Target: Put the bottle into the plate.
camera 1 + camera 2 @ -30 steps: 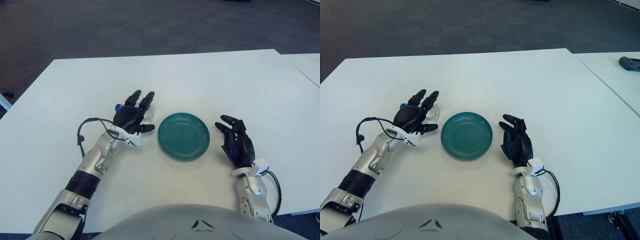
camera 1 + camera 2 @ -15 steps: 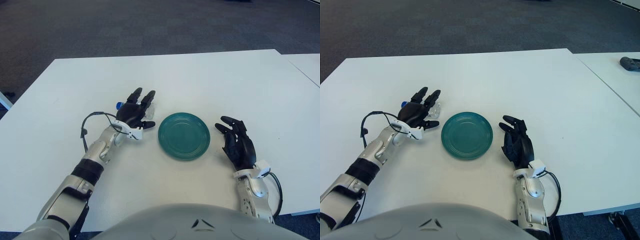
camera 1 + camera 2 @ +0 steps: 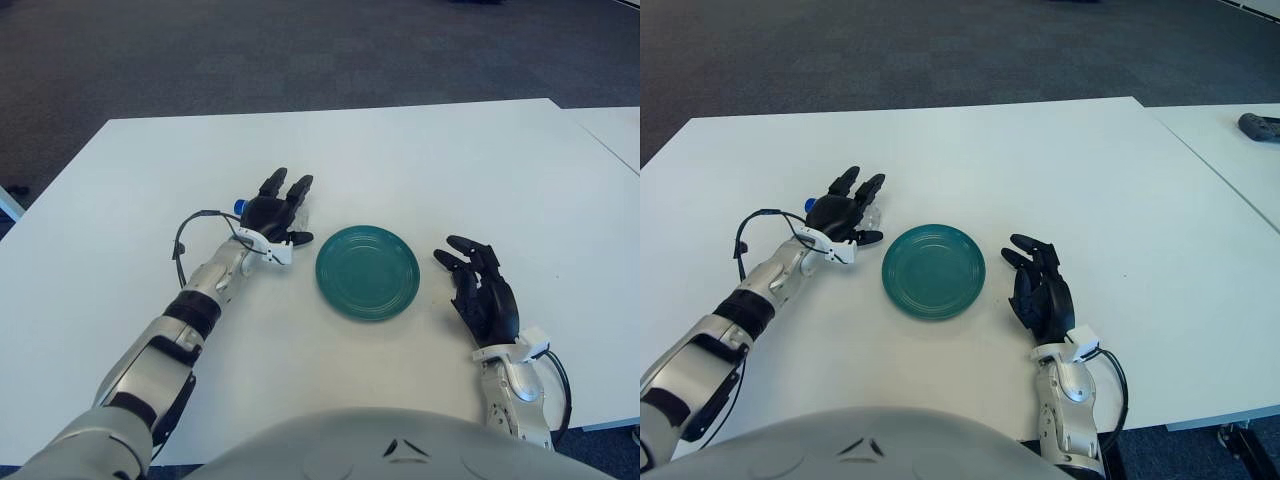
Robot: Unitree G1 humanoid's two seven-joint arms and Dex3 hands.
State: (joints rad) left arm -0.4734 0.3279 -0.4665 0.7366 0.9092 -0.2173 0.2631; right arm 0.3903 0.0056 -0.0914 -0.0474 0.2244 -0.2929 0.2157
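A small clear bottle with a blue cap (image 3: 240,207) lies on the white table (image 3: 420,160), left of the teal plate (image 3: 368,271). My left hand (image 3: 275,210) hovers over or on the bottle, hiding most of it. Its fingers stretch forward and spread, with the thumb pointing toward the plate, and they are not closed around the bottle. A bit of the clear body (image 3: 872,216) shows beside the fingers. The plate holds nothing. My right hand (image 3: 483,295) shows to the right of the plate, fingers relaxed and holding nothing.
A second white table adjoins at the far right, with a dark object (image 3: 1260,125) on it. Dark carpet lies beyond the table's far edge. A black cable (image 3: 185,240) loops beside my left wrist.
My left hand has reached farther forward and lower, now covering the bottle more fully. The right hand has drifted slightly toward the near edge. The plate has stayed put; the bottle has shifted slightly forward.
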